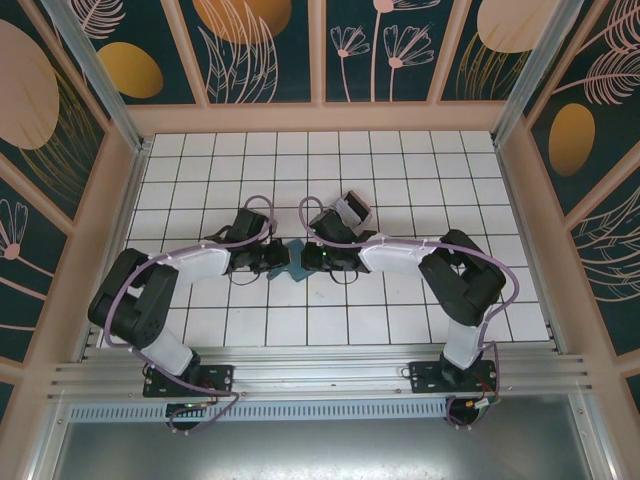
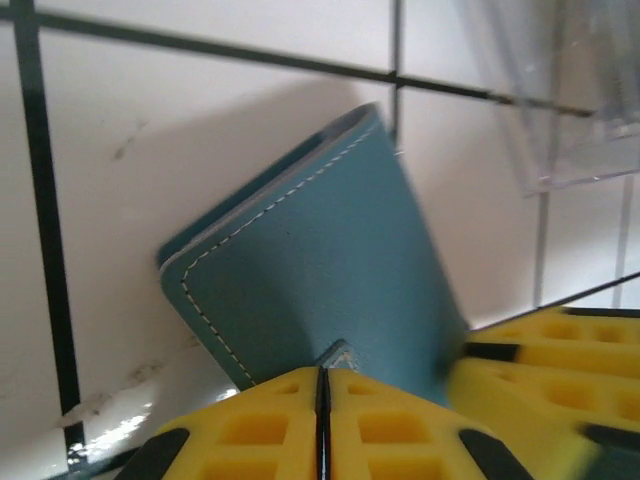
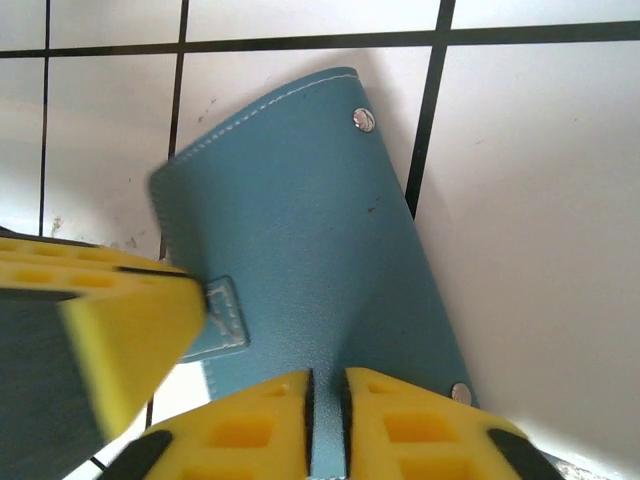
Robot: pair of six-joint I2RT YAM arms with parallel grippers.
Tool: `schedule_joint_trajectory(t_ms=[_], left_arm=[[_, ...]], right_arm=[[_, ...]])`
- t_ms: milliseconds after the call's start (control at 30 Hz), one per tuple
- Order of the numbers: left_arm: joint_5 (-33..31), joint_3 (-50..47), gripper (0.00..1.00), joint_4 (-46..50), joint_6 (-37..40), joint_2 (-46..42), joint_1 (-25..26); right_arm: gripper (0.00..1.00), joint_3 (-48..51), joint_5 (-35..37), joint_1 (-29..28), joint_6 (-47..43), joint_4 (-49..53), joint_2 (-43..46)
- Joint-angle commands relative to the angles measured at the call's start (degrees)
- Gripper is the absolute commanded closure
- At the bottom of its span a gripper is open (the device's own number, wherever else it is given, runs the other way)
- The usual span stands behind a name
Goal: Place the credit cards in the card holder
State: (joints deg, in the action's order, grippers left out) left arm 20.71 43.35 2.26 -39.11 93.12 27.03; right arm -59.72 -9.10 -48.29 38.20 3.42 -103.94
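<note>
Two grippers are meeting at the card holder (image 1: 297, 268), one on each side of it. The left gripper (image 2: 322, 390) is squeezing its yellow pads (image 2: 260, 430) tight together on one edge of the card holder, right by a little pointed tab (image 2: 338, 355). The right gripper (image 3: 325, 400) is slightly open. Just a thin strip of teal is showing between its pads, and I cannot tell if it is holding the card holder.

From each gripper, the card holder is stretching straight ahead and leaning a bit to one side, with its long way pointing away from the pads. It is looking shut like a book, and one end seems to be lifting off the white tiles (image 3: 540, 200), with a shadow under it. Both arms are equally near, since both are touching it.

A clear box (image 1: 352, 210) is sitting just past the card holder, on the right arm's side. What is lying in it is too small to tell.

I am guessing the next job is opening the card holder, so the credit cards can go in. For that, each gripper needs to be holding its own flap, and I cannot tell if they are.
</note>
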Motion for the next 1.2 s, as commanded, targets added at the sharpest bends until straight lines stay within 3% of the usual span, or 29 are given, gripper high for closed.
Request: schedule_joint_trajectory(t_ms=[0, 100, 167, 400, 533, 633, 767, 900, 1167], left_arm=[[-2.46, -2.61, 0.92, -2.64, -0.17, 0.53, 0.26], [-3.41, -4.86, 0.94, -3.48, -0.61, -0.20, 0.30], [-2.76, -6.10, 0.95, -4.63, -1.20, -0.09, 0.22], [-2.38, -8.54, 0.97, -7.04, -2.24, -0.18, 0.24], [-2.08, -8.97, 0.98, -7.80, -2.46, -0.02, 0.31], [-2.08, -8.65, 0.97, -7.45, -2.37, -0.52, 0.28], [-2.83, -7.80, 0.92, -6.07, -2.25, -2.93, 0.21], [-7.18, -4.69, 0.71, -0.24, -1.17, -6.79, -0.10], [-8.10, -1.35, 0.67, 3.57, -0.24, -13.34, -4.83]], right_arm=[[0.72, 0.55, 1.22, 1.01, -0.08, -0.16, 4.33], [0.58, 2.14, 0.53, 3.30, 0.66, -0.40, 5.22], [0.54, 3.18, -2.00, 4.23, 1.36, -1.81, 4.34], [0.50, 2.58, -8.96, 2.39, 3.47, -6.07, -2.43], [0.56, 2.53, -12.84, 1.03, 5.98, -12.39, -5.17], [0.78, 3.21, -11.59, 0.74, 7.09, -15.23, -4.82], [0.90, 3.31, -4.40, 0.60, 4.83, -10.94, -0.57], [0.91, 1.74, 6.61, 0.01, 0.04, 0.74, 6.69], [0.92, -8.04, 38.92, -7.77, -5.23, 37.79, 14.29]])
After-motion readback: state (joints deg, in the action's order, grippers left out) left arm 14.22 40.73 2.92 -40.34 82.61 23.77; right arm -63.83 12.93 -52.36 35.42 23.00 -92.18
